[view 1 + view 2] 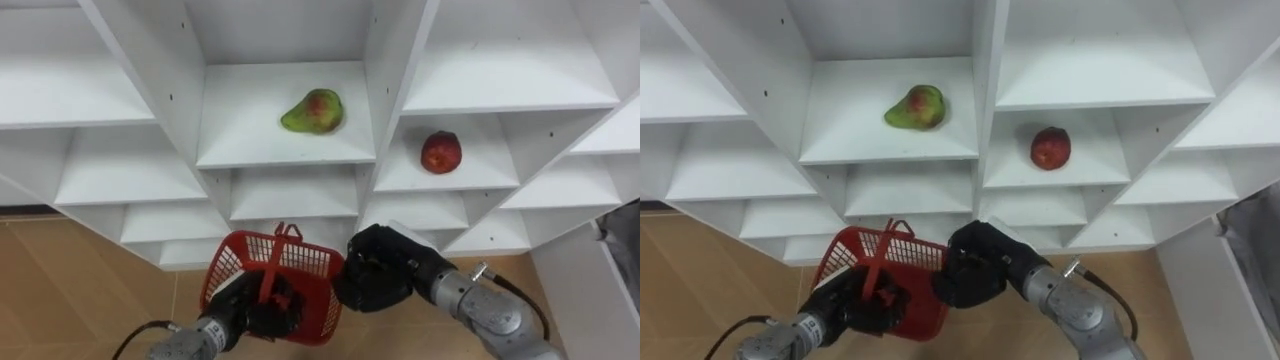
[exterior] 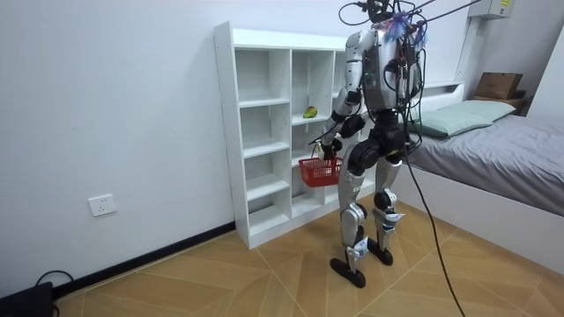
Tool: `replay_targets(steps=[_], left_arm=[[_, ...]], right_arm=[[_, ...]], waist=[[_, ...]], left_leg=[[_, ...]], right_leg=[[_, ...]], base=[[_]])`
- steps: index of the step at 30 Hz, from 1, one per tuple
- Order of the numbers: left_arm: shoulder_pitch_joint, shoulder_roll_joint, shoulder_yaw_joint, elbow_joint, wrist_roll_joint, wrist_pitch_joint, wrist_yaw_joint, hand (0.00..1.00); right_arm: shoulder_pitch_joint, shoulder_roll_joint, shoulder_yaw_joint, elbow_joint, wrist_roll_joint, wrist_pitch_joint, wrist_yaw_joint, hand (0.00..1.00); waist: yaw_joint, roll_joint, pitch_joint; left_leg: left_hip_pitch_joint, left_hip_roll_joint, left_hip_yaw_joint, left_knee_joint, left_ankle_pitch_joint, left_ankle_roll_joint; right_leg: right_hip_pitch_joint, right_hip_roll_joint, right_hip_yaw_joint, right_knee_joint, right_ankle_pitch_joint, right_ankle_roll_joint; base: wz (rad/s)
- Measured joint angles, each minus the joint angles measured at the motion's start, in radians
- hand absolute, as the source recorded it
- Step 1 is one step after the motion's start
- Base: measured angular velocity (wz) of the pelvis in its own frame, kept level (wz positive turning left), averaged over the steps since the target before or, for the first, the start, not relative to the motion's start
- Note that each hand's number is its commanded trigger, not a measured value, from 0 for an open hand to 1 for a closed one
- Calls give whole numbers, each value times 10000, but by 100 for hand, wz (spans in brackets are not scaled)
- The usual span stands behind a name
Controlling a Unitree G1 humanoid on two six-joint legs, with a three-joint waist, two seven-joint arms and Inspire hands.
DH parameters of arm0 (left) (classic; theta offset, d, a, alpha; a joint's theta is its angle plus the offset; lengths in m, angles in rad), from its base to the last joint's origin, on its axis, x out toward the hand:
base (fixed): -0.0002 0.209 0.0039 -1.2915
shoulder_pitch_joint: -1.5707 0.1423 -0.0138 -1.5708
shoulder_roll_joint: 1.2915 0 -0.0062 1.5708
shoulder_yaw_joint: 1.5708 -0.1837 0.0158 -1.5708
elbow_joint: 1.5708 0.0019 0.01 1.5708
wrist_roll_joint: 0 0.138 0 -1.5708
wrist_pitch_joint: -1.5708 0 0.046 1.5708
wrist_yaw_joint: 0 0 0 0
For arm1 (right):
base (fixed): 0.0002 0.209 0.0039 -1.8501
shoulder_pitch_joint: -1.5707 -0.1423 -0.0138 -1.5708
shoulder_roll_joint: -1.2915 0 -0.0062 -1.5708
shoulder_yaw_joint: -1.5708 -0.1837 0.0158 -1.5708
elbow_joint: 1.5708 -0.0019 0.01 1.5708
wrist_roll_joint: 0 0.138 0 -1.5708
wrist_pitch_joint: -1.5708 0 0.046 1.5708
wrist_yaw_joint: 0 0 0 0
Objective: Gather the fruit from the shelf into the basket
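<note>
While the robot stood facing the white closet (image 1: 250,130), its left hand (image 1: 262,312) was curled round the upright handle of the red basket (image 1: 225,270), carrying it low in front of the compartments. Just right of that hand, the right hand (image 1: 378,275) hung close beside the basket's rim, back turned up; its fingers were closed. A green-and-red pear (image 1: 313,111) lay in the compartment ahead of the left hand. A red apple (image 1: 441,152) lay ahead and slightly right of the right hand, in the neighbouring compartment.
</note>
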Motion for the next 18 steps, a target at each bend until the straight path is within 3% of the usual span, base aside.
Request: replay_targets(steps=[5, 12, 18], left_arm=[[-28, 20, -380, -629, -711, -6, -220, 100], [-75, -44, -352, -1580, -1501, -59, -428, 100], [-79, -54, -535, -1776, -1503, -59, -500, 100]], right_arm=[[-372, 242, 262, 427, -10, -34, -662, 100], [-627, 474, 271, 469, 0, -400, -1884, 100], [-642, 472, 291, 546, 17, -404, -2537, 100]], waist=[[-25, 18, 11], [-18, 237, 111], [-2, 363, 91]], left_leg=[[-58, 5, -5, 26, 0, 0], [-70, 10, -42, 31, 0, 1], [-105, 9, -59, 53, 0, 1]], right_leg=[[-41, 4, 4, -8, 1, 0], [-17, 7, -28, -18, 23, -9], [-38, 7, -24, -19, 26, -8]], base=[[0], [0], [0]])
